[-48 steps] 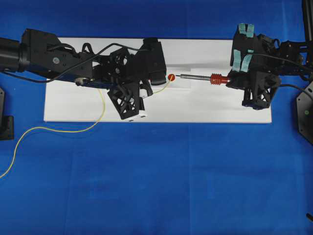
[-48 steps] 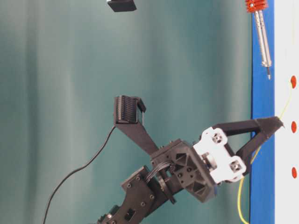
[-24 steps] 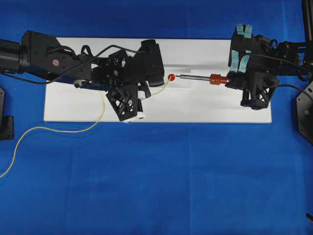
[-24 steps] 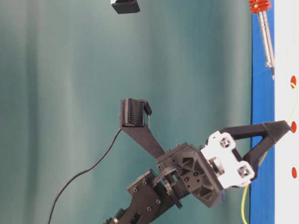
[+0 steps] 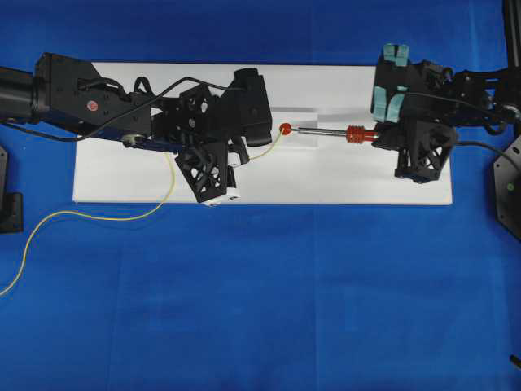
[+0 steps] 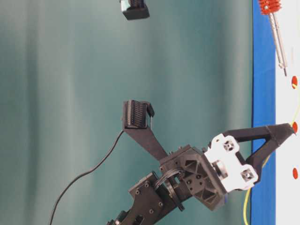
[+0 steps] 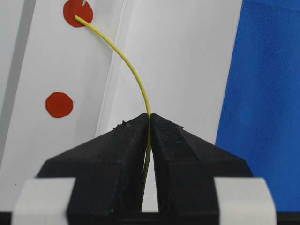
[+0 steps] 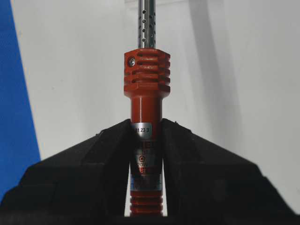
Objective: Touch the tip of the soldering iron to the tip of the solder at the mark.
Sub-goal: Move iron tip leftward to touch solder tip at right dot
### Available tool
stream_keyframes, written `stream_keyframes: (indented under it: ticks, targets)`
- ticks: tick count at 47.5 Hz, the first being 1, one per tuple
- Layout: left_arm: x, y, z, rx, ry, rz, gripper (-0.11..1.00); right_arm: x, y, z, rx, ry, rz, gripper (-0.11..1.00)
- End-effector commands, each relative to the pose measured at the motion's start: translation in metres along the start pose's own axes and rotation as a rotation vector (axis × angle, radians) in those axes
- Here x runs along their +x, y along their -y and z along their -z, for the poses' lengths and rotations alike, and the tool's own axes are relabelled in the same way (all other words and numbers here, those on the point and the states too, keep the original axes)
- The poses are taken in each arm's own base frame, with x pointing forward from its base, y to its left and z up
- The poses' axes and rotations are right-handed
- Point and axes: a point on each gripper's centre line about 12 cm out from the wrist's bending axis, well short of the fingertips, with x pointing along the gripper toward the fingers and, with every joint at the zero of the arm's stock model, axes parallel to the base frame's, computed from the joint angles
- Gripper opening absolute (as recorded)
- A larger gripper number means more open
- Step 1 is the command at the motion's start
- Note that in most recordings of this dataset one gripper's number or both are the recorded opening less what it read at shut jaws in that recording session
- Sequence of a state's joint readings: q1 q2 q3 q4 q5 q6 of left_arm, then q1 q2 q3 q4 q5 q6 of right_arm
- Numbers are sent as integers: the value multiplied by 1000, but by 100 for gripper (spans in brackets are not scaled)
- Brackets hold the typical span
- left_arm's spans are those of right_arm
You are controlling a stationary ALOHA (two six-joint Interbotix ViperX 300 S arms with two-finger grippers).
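Bringing two tips together at a red dot [image 5: 285, 129] on a white board [image 5: 342, 179]. The left gripper [image 7: 149, 123] pinches the thin yellow solder [image 7: 133, 75], its cut end resting on the dot. The right gripper [image 8: 147, 133] clamps the soldering iron [image 5: 334, 131] by its red handle, tip just beside the dot. Contact looks imminent; a small, steady nudge leftward seems needed.

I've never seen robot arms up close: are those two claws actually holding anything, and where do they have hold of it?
Yes. The left gripper pinches the solder a little back from its free end; the right gripper clamps the soldering iron by its red handle.
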State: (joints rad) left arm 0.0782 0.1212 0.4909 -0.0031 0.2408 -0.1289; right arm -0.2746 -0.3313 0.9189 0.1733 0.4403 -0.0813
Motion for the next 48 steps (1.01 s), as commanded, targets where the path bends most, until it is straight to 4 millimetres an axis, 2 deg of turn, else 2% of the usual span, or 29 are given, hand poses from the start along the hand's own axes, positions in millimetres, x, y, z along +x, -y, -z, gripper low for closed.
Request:
stream_keyframes:
  ticks: [1, 10, 48]
  targets:
    - [-7, 2, -11, 4, 38, 6, 3, -1, 1, -13, -10, 26, 7, 6]
    - [-7, 2, -11, 3, 36, 5, 3, 5, 4, -15, -13, -11, 16, 6]
    - [-7, 2, -11, 4, 35, 5, 3, 6, 5, -16, -9, -32, 18, 6]
